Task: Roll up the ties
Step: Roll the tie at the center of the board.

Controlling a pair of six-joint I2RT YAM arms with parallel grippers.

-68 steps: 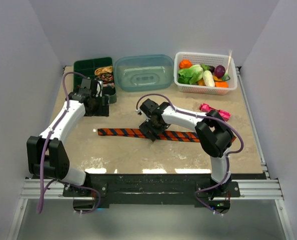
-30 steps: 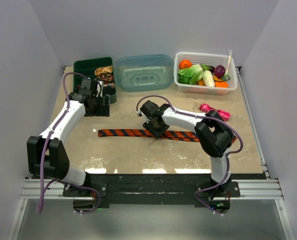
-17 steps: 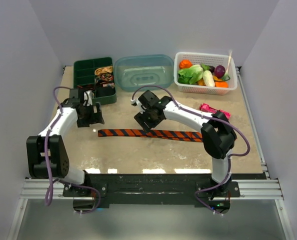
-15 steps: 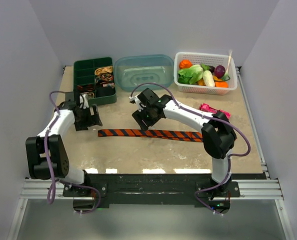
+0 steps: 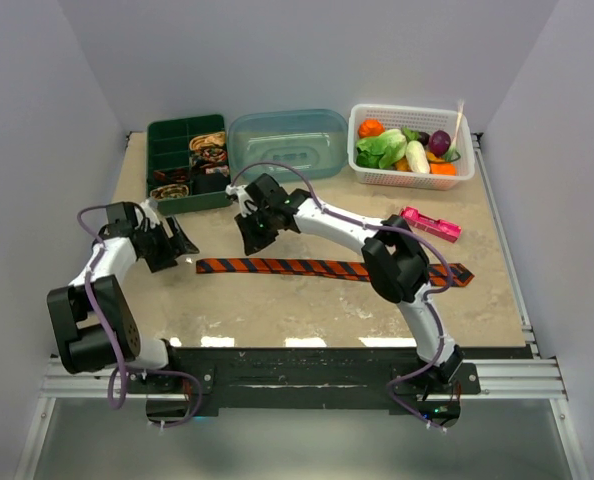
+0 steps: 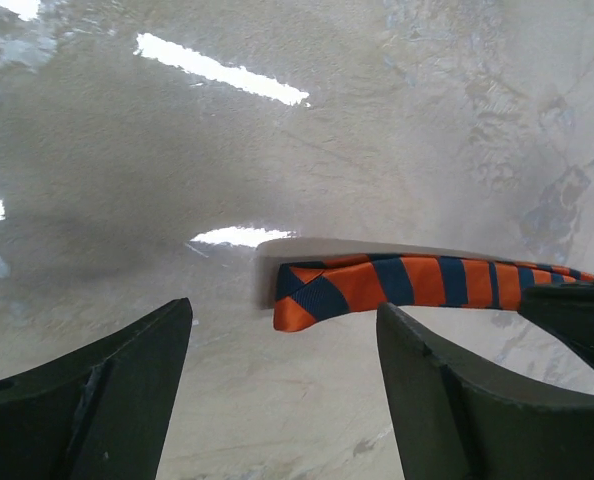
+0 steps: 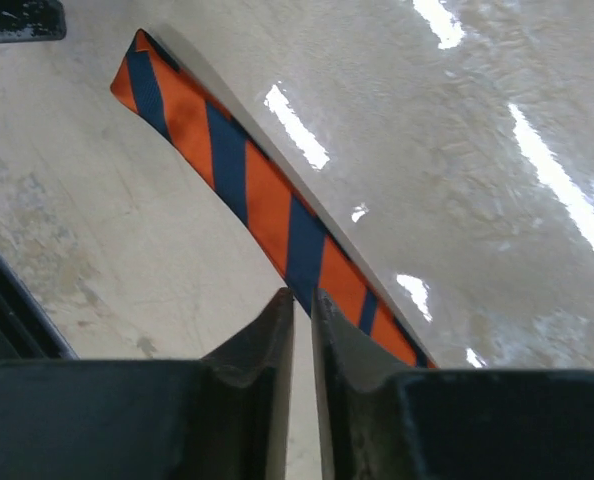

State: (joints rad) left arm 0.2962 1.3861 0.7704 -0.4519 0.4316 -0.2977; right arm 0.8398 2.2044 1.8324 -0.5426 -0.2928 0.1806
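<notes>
An orange tie (image 5: 307, 268) with dark diagonal stripes lies flat across the table; its narrow end (image 6: 322, 292) shows in the left wrist view. My left gripper (image 5: 180, 240) (image 6: 284, 322) is open just left of that end, nothing between its fingers. My right gripper (image 5: 250, 236) (image 7: 303, 297) hovers at the tie's far edge near the left part, shut with only a thin slit and empty; the tie (image 7: 239, 178) runs past its tips. Small coiled ties (image 5: 212, 152) sit in the green tray (image 5: 167, 135).
A blue-green lidded container (image 5: 287, 143) and a white basket (image 5: 463, 172) of toy vegetables stand along the back. A pink gadget (image 5: 430, 223) lies right of the middle. The right arm's elbow (image 5: 392, 265) hangs over the tie.
My left gripper has come from the green tray down to the tie's left end. My right gripper has moved left and off the tie, and has closed.
</notes>
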